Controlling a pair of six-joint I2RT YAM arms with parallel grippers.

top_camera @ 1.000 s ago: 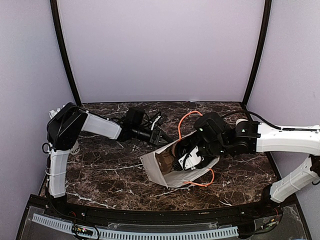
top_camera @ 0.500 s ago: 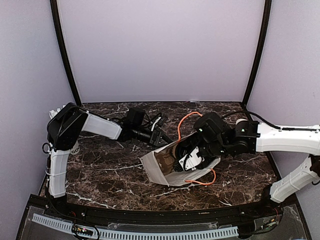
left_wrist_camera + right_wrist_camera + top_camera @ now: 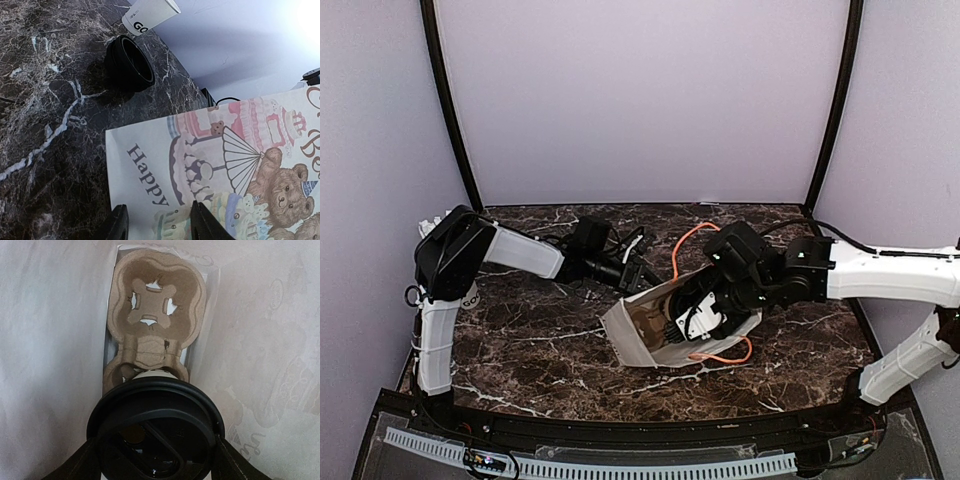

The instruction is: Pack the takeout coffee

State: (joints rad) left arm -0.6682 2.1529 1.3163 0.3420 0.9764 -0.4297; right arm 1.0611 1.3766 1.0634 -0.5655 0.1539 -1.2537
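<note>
**A:** Why is the paper bag stood upright on the surface, with its mouth up?

**B:** A reach from above is allowed that way. The takeout coffee is gripped at its black lid by the right end effector, which is clenched on it from both sides. The cup is deep inside the bag.

**A:** And the left end effector?

**B:** It is set at the bag's upper edge with its fingers apart, and the printed wall is seen between them. Nothing is seen clamped. The bag is judged to be steadied by it, though contact cannot be confirmed.

**A:** How much room is left inside?

**B:** Little. The walls are close on both sides of the lid. A cardboard cup carrier is lodged at the bottom, with its far cell empty and its near cell just beyond the cup. A straight push is called for, since a wall could be snagged otherwise.

**A:** And outside the bag?

**B:** A white cup and a black round piece are found near each other, apart from the bag.
</note>
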